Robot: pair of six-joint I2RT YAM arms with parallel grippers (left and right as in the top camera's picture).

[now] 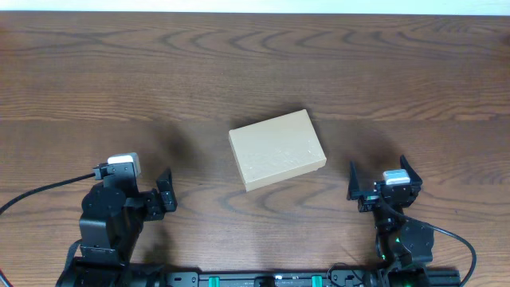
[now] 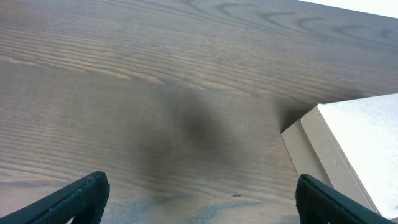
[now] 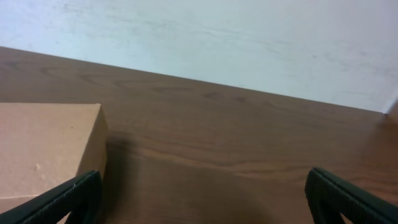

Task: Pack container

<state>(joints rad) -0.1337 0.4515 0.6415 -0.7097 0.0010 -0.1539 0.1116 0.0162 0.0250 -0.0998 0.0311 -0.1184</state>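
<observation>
Desk (image 1: pixel 119 72) of dark wood grain, backed by a pale wall (image 3: pixel 249 43), bears the closed container (image 1: pixel 277 149) between the left gripper (image 2: pixel 202 183) and right gripper (image 3: pixel 204 177), both spread wide and empty.

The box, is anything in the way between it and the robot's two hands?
No. Only bare table shows between the box and the open left gripper, and likewise the open right gripper.
</observation>
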